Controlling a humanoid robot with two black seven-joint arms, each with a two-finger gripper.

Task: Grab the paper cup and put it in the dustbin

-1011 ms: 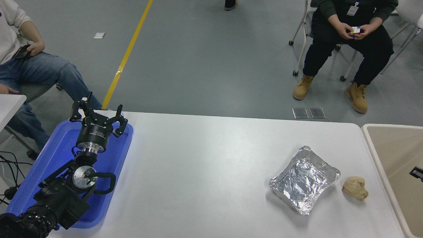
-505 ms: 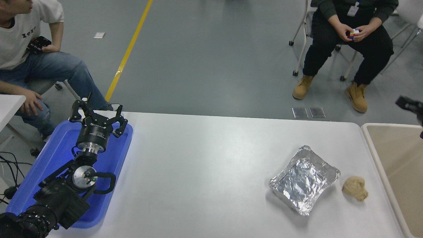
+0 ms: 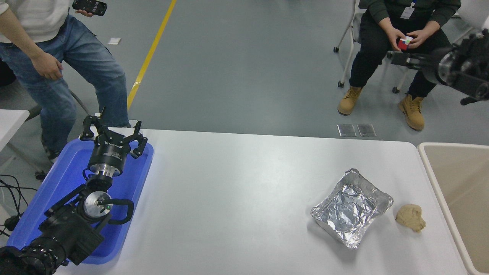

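Observation:
The paper cup is not in view. The beige dustbin (image 3: 431, 168) stands at the table's right end, its tan inside showing. My right arm comes in high at the right edge, raised well above the table and the dustbin. Its gripper (image 3: 397, 60) points left in front of a seated person, and I cannot tell its state. My left gripper (image 3: 113, 129) is parked, open and empty, over the blue tray (image 3: 65, 179) at the lower left.
A crumpled silver foil tray (image 3: 351, 208) lies right of the table's centre, with a beige crumpled lump (image 3: 410, 217) beside it near the dustbin. A person (image 3: 76, 57) stands at the far left with a phone. A seated person (image 3: 397, 23) holds a coloured cube.
My right arm has risen from above the dustbin to high at the right edge. The person at the far left has stood up. My left arm has not moved.

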